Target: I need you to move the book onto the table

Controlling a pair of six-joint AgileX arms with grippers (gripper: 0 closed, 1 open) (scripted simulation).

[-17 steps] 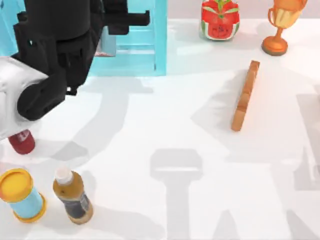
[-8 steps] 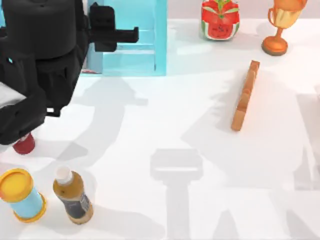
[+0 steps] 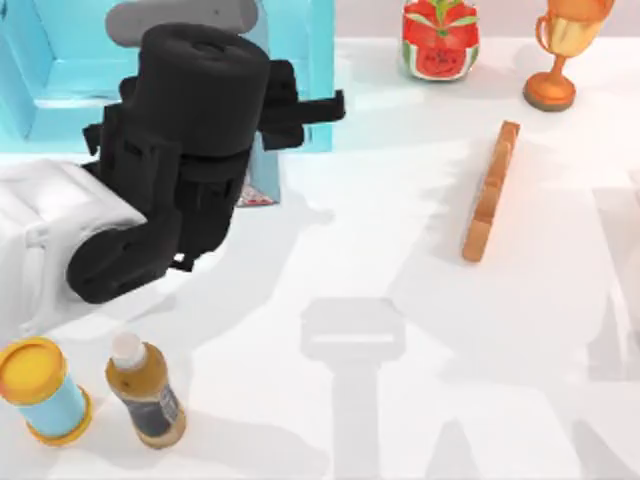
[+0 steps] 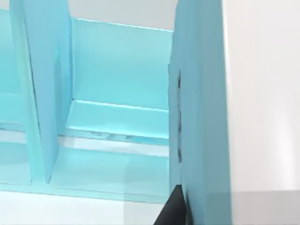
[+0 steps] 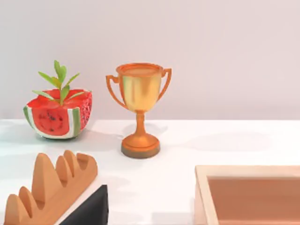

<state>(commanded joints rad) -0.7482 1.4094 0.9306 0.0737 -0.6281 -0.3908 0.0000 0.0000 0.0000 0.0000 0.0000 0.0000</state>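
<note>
My left gripper (image 4: 194,212) has its jaws clamped on the book (image 4: 200,93) (one dark finger (image 4: 172,213) presses the teal cover). The book stands upright, just outside the light blue shelf (image 4: 117,70), above the desk (image 3: 400,400). My right arm is parked out of the top view.

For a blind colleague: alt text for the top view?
The left arm's black claw reaches over the light blue shelf at the white table's back left; an orange-brown rack, watermelon planter and trophy sit right.
</note>
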